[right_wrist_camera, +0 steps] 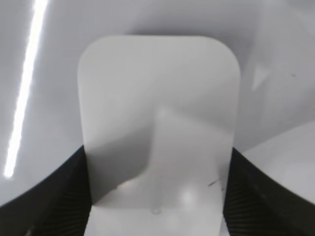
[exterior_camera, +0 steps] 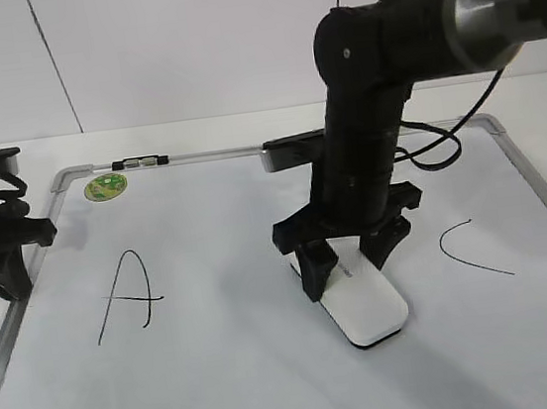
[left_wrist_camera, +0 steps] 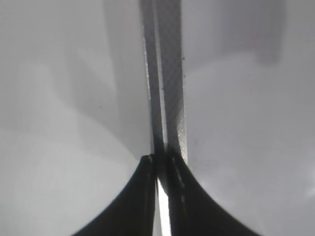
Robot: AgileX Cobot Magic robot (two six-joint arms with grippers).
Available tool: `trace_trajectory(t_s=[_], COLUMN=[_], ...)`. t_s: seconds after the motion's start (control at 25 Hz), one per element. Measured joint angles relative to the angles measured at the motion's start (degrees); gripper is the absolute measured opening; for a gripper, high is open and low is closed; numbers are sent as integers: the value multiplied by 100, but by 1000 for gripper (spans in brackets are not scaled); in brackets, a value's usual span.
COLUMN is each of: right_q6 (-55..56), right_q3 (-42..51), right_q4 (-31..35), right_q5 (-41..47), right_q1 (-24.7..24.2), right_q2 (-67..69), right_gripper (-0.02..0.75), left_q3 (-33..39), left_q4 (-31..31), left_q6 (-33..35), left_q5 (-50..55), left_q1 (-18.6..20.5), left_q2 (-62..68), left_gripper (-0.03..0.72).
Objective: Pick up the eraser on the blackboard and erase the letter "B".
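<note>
The white eraser [exterior_camera: 371, 309] lies flat on the whiteboard [exterior_camera: 235, 379], at its middle between the black "A" [exterior_camera: 125, 295] and the black "C" [exterior_camera: 471, 248]. My right gripper [exterior_camera: 346, 267] reaches down from above and is shut on the eraser's far end. In the right wrist view the eraser [right_wrist_camera: 157, 108] fills the gap between the two fingers of this gripper [right_wrist_camera: 157, 201]. No letter "B" shows; the spot between "A" and "C" lies under the eraser and arm. My left gripper [exterior_camera: 7, 267] rests at the board's left edge, shut and empty [left_wrist_camera: 160, 164].
A round green sticker [exterior_camera: 106, 187] sits at the board's top left corner. A small dark clip [exterior_camera: 141, 162] lies on the top frame. The left wrist view shows the board's metal frame [left_wrist_camera: 170, 73] running straight ahead. White table and wall surround the board.
</note>
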Motion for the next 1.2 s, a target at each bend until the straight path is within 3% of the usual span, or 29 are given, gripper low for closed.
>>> trace_trajectory(t_s=[0.36,0.88,1.2], right_q6=[-30,-79,-313], right_q3=[240,1984,3296], right_q4=[-315,-121,-146], right_q5=[27,93,-377], right_q1=[-229,-2230,-2449], right_q2=[-801,-2698,-2994], right_gripper=[533,533,533], left_q3=[0,0,0], left_q4=[-12,-80,-92], left_q6=[0,0,0], left_q5=[16,16,16], left_q1=[0,18,18], left_q2=[0,0,0], left_gripper=[27,27,27])
